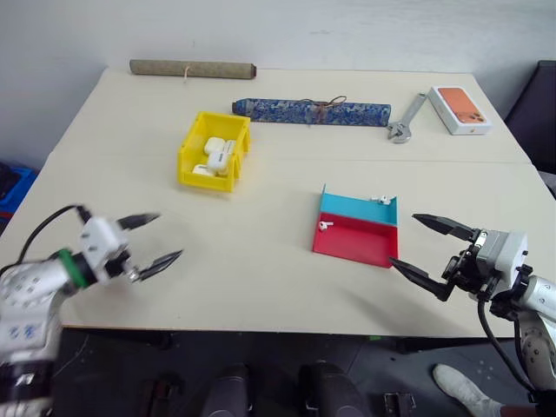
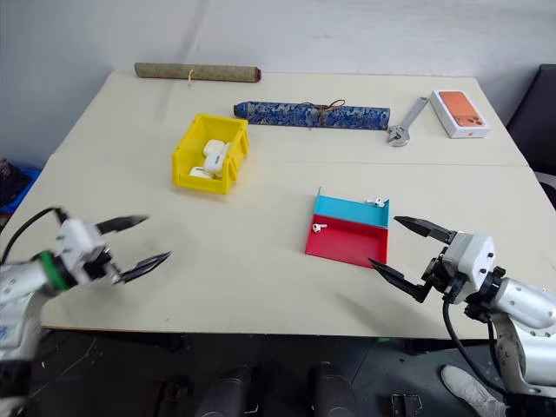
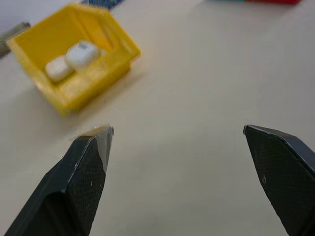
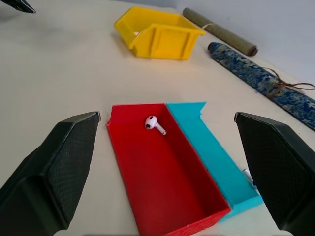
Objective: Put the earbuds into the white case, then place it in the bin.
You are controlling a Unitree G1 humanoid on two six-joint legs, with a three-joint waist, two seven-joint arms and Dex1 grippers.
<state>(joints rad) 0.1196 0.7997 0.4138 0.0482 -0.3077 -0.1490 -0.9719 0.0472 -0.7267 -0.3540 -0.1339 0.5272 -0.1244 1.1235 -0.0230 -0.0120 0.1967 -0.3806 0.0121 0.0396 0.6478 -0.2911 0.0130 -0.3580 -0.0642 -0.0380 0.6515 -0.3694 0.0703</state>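
- Surface [image 1: 261, 261]: I see a pale beige top made of two joined panels, with a grey wall behind it and dark floor below the near edge.
- Left pincer [image 1: 149, 239]: low over the near left of the surface, pointing inward toward the middle, its two black fingers spread wide and empty.
- Right pincer [image 1: 432, 249]: low at the near right, pointing inward, fingers wide apart and empty, just beside the tray's near right corner.
- Blue patterned roll [image 1: 313, 111] and brown roll [image 1: 192, 68]: lying along the far side.
- Tray [image 1: 352, 243]: flat, red with a blue far section, mid-right.
- Bin [image 1: 193, 165]: yellow, mid-left, well apart from both pincers.
- White box [image 1: 459, 109] and wrench [image 1: 405, 120]: far right.
- White case [image 1: 221, 154]: inside the bin, with other white pieces beside it.
- Earbuds: one earbud [image 4: 155, 124] on the red part, another [image 1: 380, 199] on the blue part.
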